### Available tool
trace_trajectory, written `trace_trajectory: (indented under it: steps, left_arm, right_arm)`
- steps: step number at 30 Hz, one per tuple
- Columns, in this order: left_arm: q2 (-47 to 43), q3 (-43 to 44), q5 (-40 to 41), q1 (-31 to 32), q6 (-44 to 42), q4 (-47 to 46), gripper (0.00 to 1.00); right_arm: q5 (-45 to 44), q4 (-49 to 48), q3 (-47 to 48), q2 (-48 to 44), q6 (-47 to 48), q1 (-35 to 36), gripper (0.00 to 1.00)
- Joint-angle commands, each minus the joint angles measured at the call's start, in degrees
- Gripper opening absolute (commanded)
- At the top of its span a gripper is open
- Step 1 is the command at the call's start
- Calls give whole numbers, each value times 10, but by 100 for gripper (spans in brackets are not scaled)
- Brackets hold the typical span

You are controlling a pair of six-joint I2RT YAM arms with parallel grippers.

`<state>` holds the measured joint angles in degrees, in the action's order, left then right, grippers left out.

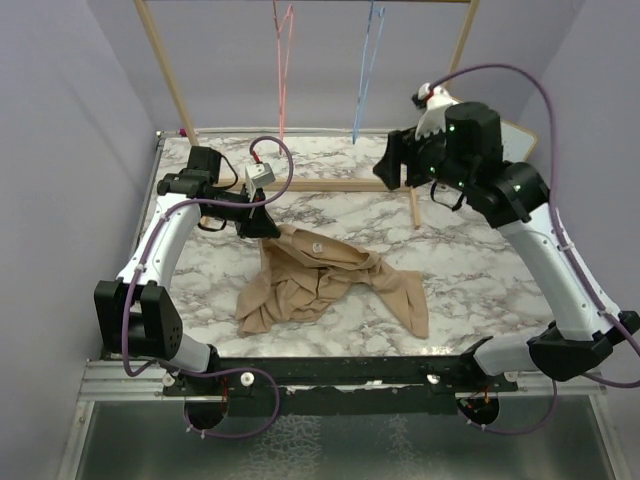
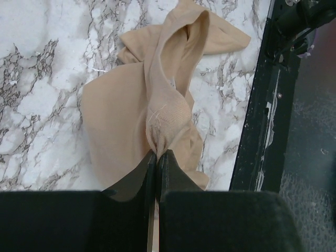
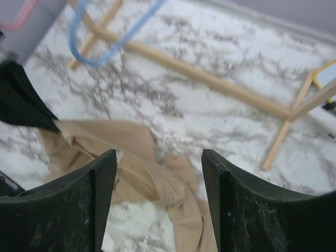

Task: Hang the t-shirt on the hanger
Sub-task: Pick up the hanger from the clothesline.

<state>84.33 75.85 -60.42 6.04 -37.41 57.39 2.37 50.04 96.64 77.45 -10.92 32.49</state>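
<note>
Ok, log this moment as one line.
left fingers: shut on t-shirt | right fingers: open, empty, raised | t-shirt: crumpled on table | hanger: hanging, bare

Bright, even light; soft shadows; wrist views slightly blurred.

The crumpled t-shirt (image 1: 310,280) fills the middle of the surface (image 1: 480,270), with bare marble open on both sides. At the back, the wooden rack's floor bar (image 1: 340,185) blocks low passage. The blue hanger (image 1: 366,72) and the pink hanger (image 1: 284,70) dangle above it, a gap between them. The left pincer (image 1: 262,225), clamped on the t-shirt's far edge, crowds that side. The right pincer (image 1: 392,160), jaws apart, hangs near the blue hanger.
</note>
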Motion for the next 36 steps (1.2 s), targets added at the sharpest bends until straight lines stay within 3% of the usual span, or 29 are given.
trace_trajectory:
  steps: [1,7,20,23,27,36]
  left_arm:
    - [-17,-4,-36,3,19,-13,0]
    - [-21,-8,-31,3,12,-18,0]
    - [-37,-44,-35,3,14,-35,0]
    - [-39,-52,-39,3,15,-38,0]
    - [-38,-57,-41,2,22,-48,0]
    - [-38,-65,-43,3,19,-52,0]
  right_arm:
    - [-68,-18,142,51,-21,-3,68]
    - [-99,-90,276,126,-39,-3,71]
    - [-132,-266,289,233,-59,-1,69]
    - [-147,-260,317,261,-49,-1,67]
    - [-187,-211,371,298,-33,-1,58]
    - [-262,-158,359,265,-8,-1,47]
